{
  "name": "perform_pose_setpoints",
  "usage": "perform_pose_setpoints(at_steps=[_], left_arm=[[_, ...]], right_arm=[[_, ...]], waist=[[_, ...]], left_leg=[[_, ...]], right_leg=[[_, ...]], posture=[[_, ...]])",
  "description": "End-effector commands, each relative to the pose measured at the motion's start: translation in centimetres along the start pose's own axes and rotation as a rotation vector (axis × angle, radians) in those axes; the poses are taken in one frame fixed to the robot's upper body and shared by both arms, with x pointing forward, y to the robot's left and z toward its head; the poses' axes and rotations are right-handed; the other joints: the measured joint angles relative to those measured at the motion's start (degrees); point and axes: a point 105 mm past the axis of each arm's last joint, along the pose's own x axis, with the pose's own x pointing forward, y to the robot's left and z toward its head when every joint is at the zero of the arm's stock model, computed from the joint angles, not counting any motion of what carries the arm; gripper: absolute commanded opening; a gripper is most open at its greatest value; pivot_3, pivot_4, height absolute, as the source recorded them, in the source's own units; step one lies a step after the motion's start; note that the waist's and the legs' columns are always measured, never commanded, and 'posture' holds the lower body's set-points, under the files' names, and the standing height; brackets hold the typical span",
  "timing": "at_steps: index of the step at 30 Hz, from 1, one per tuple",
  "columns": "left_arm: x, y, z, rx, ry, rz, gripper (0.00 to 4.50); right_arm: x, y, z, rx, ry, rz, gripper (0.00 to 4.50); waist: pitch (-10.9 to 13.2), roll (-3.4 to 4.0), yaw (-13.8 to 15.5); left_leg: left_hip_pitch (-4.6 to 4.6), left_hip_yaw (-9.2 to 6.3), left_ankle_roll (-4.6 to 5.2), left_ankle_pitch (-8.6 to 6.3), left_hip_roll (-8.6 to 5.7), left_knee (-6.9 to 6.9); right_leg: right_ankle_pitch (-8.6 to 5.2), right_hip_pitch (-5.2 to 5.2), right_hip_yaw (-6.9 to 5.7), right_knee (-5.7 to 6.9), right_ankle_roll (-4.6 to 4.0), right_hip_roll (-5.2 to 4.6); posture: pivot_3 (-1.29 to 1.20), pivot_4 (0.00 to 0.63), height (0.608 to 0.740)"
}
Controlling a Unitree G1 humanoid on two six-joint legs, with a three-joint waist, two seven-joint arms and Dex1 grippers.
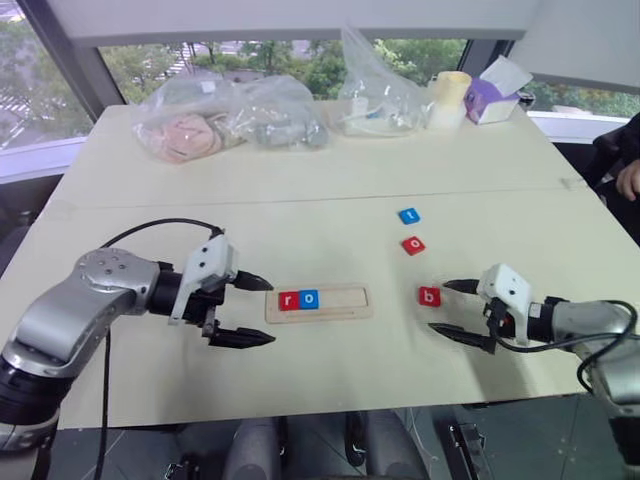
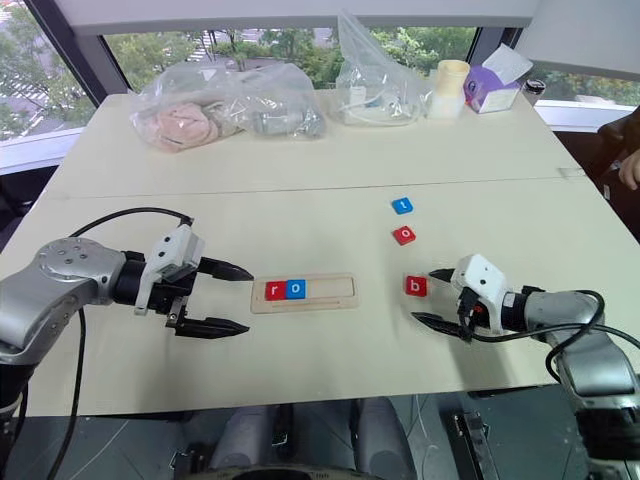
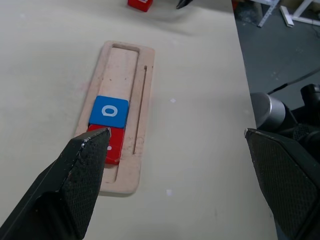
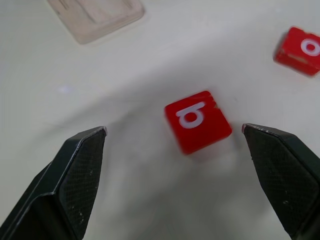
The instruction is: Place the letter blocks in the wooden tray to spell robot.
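Both claws gape wide and hold nothing: the left gripper (image 1: 247, 309) hovers just beside the narrow light-wood tray (image 1: 318, 301), where a red r tile (image 1: 288, 300) and blue o tile (image 1: 309, 298) sit touching. Right gripper (image 1: 455, 311) faces the red b tile (image 1: 429, 296) lying on the cream table (image 1: 300, 200); red o tile (image 1: 413, 245) and blue t tile (image 1: 409, 215) lie beyond.

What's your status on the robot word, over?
Both grippers open, empty: left gripper beside wooden tray, right gripper facing red b block. Red r, blue o seated. Nothing in the way.
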Motion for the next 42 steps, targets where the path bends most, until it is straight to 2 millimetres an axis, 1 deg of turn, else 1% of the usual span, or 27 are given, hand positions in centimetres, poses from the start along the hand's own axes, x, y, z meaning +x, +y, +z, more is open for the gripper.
perform_pose_setpoints(at_steps=[1,3,7,8,9,11,12,13,14,16,19,22,24,26,28,31,34,37,42], left_arm=[[-0.4,-0.2,0.2,0.005,0.005,0.014,4.50],[-0.5,-0.2,0.1,-0.006,0.003,0.020,4.50],[-0.6,-0.2,-0.1,-0.021,0.004,0.039,4.50],[-0.7,-0.1,-0.2,-0.023,0.008,0.047,4.50],[-0.7,-0.1,-0.4,-0.025,0.011,0.052,4.50],[-0.8,-0.1,-0.5,-0.026,0.015,0.056,4.50],[-0.8,-0.2,-0.5,-0.031,0.013,0.058,4.50],[-0.9,-0.3,-0.5,-0.035,0.011,0.061,4.50],[-0.9,-0.3,-0.6,-0.039,0.011,0.065,4.50],[-1.0,-0.4,-0.7,-0.043,0.012,0.071,4.50],[-1.1,-0.2,-0.9,-0.045,0.013,0.077,4.50],[-1.2,0.2,-0.9,-0.036,0.014,0.093,4.50],[-1.3,0.5,-1.0,-0.032,0.027,0.094,4.50],[-1.6,0.8,-1.2,-0.032,0.038,0.103,4.50],[-1.8,1.1,-1.4,-0.032,0.048,0.119,4.50],[-2.0,1.3,-1.8,-0.034,0.064,0.141,4.50],[-2.0,1.2,-2.3,-0.041,0.075,0.158,4.50],[-1.9,1.1,-2.5,-0.049,0.067,0.174,4.50],[-1.4,0.4,-2.8,-0.073,0.052,0.184,4.50]], right_arm=[[0.4,-1.0,-0.4,-0.046,-0.010,0.001,4.48],[0.8,-1.3,-0.6,-0.038,-0.015,0.018,4.48],[1.3,-1.0,-1.2,-0.051,0.002,0.077,4.48],[1.3,-0.9,-1.5,-0.060,0.013,0.093,3.97],[1.3,-0.8,-1.6,-0.061,0.016,0.107,3.74],[1.3,-0.7,-1.7,-0.060,0.013,0.119,2.77],[1.3,-0.6,-1.6,-0.059,0.006,0.127,2.22],[1.3,-0.4,-1.5,-0.058,0.001,0.133,1.77],[1.3,-0.3,-1.4,-0.056,-0.002,0.137,1.18],[1.3,-0.5,-1.1,-0.065,0.005,0.127,1.13],[1.5,-0.6,1.3,-0.062,-0.020,0.154,1.13],[2.5,0.1,5.7,-0.099,-0.098,0.220,1.13],[3.7,0.8,8.5,-0.160,-0.122,0.275,1.13],[5.0,1.4,10.4,-0.195,-0.134,0.320,1.13],[6.1,1.9,11.6,-0.206,-0.134,0.359,1.13],[7.6,2.2,12.1,-0.232,-0.108,0.394,1.13],[9.2,2.0,12.3,-0.268,-0.082,0.397,1.13],[10.2,1.5,11.6,-0.346,-0.028,0.373,1.13],[11.2,3.2,11.2,-0.355,-0.018,0.449,1.13]], waist=[[0.01,0.01,0.04],[0.00,0.01,0.05],[0.00,0.00,0.02],[-0.01,-0.01,0.03],[-0.01,-0.01,0.04],[0.00,-0.02,0.02],[0.00,-0.02,0.02],[0.00,-0.02,0.01],[0.00,-0.02,0.00],[0.00,-0.02,0.00],[0.01,0.00,0.03],[0.04,0.05,-0.31],[0.06,0.09,-0.35],[0.06,0.09,-0.31],[0.06,0.08,0.06],[0.06,0.08,0.67],[0.06,0.08,0.45],[0.06,0.07,0.31],[0.06,0.07,0.02]], left_leg=[[-0.01,0.00,0.00,0.00,0.00,0.00],[-0.02,0.01,0.01,0.01,-0.01,0.00],[0.00,0.10,0.01,0.01,-0.02,0.03],[0.02,0.10,0.01,0.01,-0.02,0.05],[0.09,0.08,0.01,0.01,-0.01,0.06],[0.33,0.07,0.00,0.01,0.00,0.06],[0.59,0.06,-0.01,0.00,0.00,0.05],[0.79,0.02,-0.04,-0.02,0.01,0.03],[0.87,-0.04,-0.09,-0.05,0.01,0.03],[0.88,-0.05,-0.20,-0.11,0.02,0.04],[0.87,-0.06,-0.20,-0.12,0.03,0.03],[0.84,0.01,-0.19,-0.10,0.05,-0.06],[0.84,0.03,-0.06,-0.03,0.07,-0.15],[0.84,0.01,-0.03,-0.01,0.12,-0.19],[0.84,-0.02,-0.03,-0.01,0.19,-0.23],[0.77,0.00,-0.04,-0.02,0.18,-0.26],[0.67,0.22,-0.04,-0.02,0.08,-0.25],[0.63,0.28,-0.04,-0.02,0.00,-0.20],[0.63,0.35,-0.04,-0.02,0.04,-0.22]], right_leg=[[0.00,0.00,0.01,0.00,0.00,-0.01],[-0.01,0.02,0.01,-0.01,0.01,-0.01],[-0.01,0.07,0.02,0.00,0.03,-0.01],[-0.01,0.10,0.02,0.02,0.03,0.00],[-0.01,0.17,0.01,0.02,0.03,0.02],[-0.02,0.43,0.00,0.02,0.03,0.01],[-0.02,0.66,0.00,-0.01,0.04,0.00],[-0.03,0.79,0.01,-0.03,0.04,-0.05],[-0.03,0.88,0.02,-0.04,0.04,-0.08],[-0.03,0.85,0.01,-0.04,0.04,-0.12],[-0.02,0.84,0.01,-0.04,0.03,-0.13],[-0.01,0.74,0.03,-0.02,0.01,-0.11],[-0.01,0.67,0.05,0.01,0.00,-0.05],[0.00,0.63,0.04,0.04,-0.02,0.06],[-0.02,0.60,0.01,0.04,-0.08,0.14],[-0.07,0.59,-0.05,0.03,-0.19,0.05],[0.00,0.52,0.02,-0.04,-0.29,-0.14],[0.01,0.53,0.04,-0.04,-0.28,-0.20],[0.00,0.53,0.02,0.00,-0.27,-0.12]], posture=[[0.00,0.150,0.739],[0.00,0.150,0.739],[0.00,0.150,0.739],[0.00,0.150,0.739],[0.00,0.150,0.739],[0.00,0.150,0.739],[0.00,0.150,0.739],[0.00,0.150,0.739],[0.00,0.150,0.739],[0.00,0.150,0.739],[0.00,0.150,0.739],[0.00,0.150,0.739],[0.00,0.150,0.739],[0.00,0.150,0.739],[0.00,0.150,0.739],[0.00,0.150,0.739],[0.00,0.150,0.739],[0.00,0.150,0.739],[0.00,0.150,0.739]])
